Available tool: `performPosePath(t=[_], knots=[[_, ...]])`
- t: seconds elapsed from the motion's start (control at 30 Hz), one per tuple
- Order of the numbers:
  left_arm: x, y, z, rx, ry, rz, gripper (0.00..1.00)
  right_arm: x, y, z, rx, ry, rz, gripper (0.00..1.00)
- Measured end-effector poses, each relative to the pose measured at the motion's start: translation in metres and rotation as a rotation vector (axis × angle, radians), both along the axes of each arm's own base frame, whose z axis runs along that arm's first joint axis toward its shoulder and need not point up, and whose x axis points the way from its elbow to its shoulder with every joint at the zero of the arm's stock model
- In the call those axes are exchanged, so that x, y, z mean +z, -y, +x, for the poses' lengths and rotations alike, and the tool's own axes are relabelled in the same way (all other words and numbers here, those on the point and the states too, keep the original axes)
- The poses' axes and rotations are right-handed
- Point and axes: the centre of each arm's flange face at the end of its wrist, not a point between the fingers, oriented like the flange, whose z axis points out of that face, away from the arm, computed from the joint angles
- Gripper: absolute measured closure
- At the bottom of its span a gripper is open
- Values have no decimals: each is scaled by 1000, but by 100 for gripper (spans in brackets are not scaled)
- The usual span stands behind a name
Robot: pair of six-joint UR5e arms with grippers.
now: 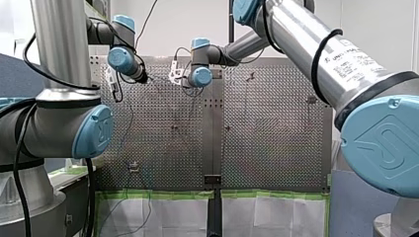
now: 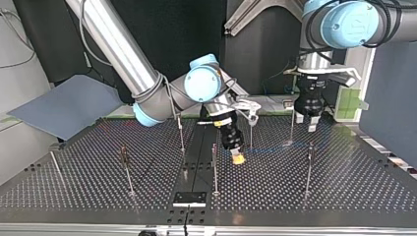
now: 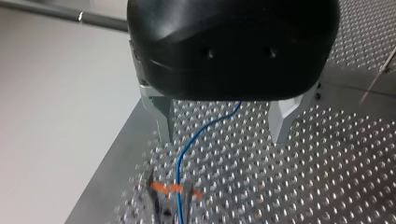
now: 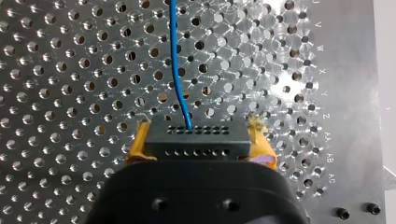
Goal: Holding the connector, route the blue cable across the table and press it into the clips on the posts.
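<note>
Front view: both arms reach to the far end of the bench (image 1: 267,128). Top view: my right pincer (image 2: 238,158), yellow-padded, hangs low among the posts (image 2: 215,172); my left pincer (image 2: 306,123) hovers beside another.

Left wrist view: its metal fingers (image 3: 159,112) stand apart, straddling the blue cable (image 3: 187,144) above an orange-tabbed clip (image 3: 175,190), probably to press it in.

Right wrist view: pads (image 4: 137,144) clamp the black connector (image 4: 196,137), so that arm can steer the cable.

grey sheet (image 2: 64,108), top view's left | green tape (image 1: 158,194) | black plate (image 2: 189,198)
</note>
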Motion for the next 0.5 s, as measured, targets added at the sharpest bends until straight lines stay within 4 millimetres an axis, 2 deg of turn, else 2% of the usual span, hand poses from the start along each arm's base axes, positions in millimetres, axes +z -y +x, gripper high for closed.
performPosePath(t=[0.33, 0.5], knots=[[-8, 15, 18, -57, 35, 86, 0, -2, 5, -2, -7, -2, 2, 100], [-4, 21, 24, -52, 75, 117, 0, -3, 7, -3, -10, -3, 2, 100]])
